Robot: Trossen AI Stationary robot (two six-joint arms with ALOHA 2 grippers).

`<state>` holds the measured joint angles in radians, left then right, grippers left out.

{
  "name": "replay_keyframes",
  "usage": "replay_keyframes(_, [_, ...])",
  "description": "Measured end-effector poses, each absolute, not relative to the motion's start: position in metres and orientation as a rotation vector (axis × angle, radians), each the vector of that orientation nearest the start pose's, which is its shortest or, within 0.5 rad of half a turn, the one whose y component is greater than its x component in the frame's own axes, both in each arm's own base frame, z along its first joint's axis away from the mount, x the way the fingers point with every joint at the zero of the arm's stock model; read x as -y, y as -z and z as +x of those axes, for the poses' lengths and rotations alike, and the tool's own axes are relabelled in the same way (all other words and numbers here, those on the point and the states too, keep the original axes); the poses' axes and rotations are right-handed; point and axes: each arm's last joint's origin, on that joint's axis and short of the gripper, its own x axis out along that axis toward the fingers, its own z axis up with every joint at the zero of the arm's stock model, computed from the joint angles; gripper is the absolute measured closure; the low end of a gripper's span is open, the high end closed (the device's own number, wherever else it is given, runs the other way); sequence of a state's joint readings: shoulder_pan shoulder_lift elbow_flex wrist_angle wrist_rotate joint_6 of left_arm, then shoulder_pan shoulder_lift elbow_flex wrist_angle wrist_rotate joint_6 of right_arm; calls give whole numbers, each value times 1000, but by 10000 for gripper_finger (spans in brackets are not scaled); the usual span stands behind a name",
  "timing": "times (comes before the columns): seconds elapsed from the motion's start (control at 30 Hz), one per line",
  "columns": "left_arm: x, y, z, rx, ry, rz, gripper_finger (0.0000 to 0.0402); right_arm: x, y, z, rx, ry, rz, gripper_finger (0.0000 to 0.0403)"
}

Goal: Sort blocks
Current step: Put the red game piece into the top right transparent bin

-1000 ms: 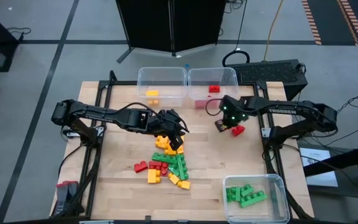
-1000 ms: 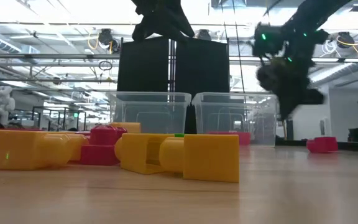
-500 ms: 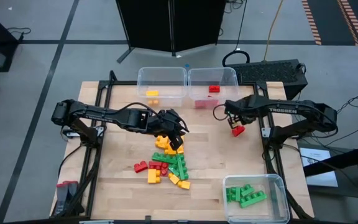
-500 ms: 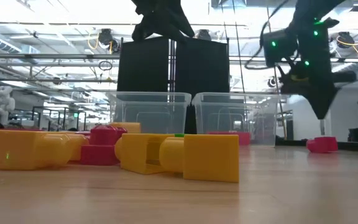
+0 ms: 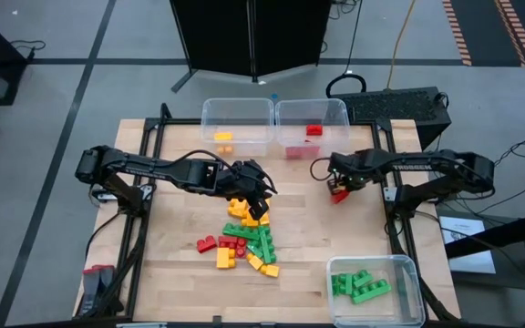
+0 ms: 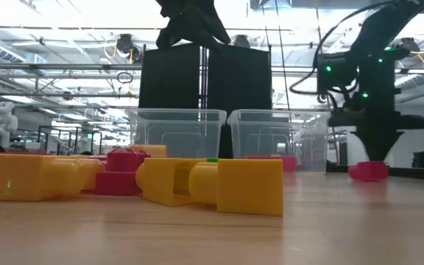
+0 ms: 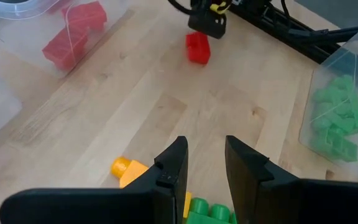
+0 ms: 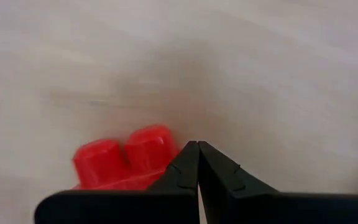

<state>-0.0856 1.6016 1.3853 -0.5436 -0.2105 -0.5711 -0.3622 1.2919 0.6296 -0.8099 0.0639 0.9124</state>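
Right gripper (image 8: 197, 163), fingers pressed together, sits over the lone red brick (image 8: 124, 157) on the table near the red bin (image 5: 312, 124); we judge a push: next, stay shut and push it left.

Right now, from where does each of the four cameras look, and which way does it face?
High view: above, looking straight down on the table, both arms showing.
Low view: at table-top height, looking level across the blocks; the right gripper hangs in.
Left wrist view: past the left gripper, over the pile.
Right wrist view: past the shut right gripper's fingers, close to the wood.
Shared: every view shows the lone red block.
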Motion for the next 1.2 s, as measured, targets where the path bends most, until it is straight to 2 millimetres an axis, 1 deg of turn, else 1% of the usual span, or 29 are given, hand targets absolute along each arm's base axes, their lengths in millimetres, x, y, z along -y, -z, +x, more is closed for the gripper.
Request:
replay_keyframes(0.2, [24,-307,349,-693,-328,-432,320,62,-164,202,-1049,696,1016,403])
replay_keyframes(0.3, [24,-307,349,-693,-328,-432,320,57,-171,218,-944,490,1011,403])
replay_keyframes(0.43, [24,-307,349,-694,-328,-431,320,50,-192,240,-734,148,962,403])
replay_keyframes(0.47, [24,-307,349,-694,-328,-431,320,49,-199,243,-674,93,954,403])
replay_keyframes(0.53, [24,-307,349,-700,-330,-429,320,49,-213,244,-574,44,945,403])
replay_keyframes(0.67, [23,-305,348,-714,-343,-421,320,55,-243,229,-403,32,912,403])
replay_keyframes(0.73, [23,-305,348,-710,-354,-416,320,58,-258,217,-319,71,900,403])
replay_keyframes(0.8, [23,-305,348,-707,-361,-413,320,60,-267,202,-278,165,909,403])
replay_keyframes(0.87, [23,-305,348,-707,-361,-413,320,60,-264,184,-334,320,931,403])
replay_keyframes(0.93, [23,-305,348,-707,-362,-413,320,57,-251,168,-462,502,958,403])
replay_keyframes(1.0, [23,-305,348,-707,-362,-412,320,54,-239,155,-608,631,979,403])
replay_keyframes(1.1, [23,-305,348,-707,-363,-412,320,49,-228,147,-757,699,999,403])
replay_keyframes(1.2, [23,-305,348,-707,-365,-411,320,44,-222,148,-832,713,1011,403])
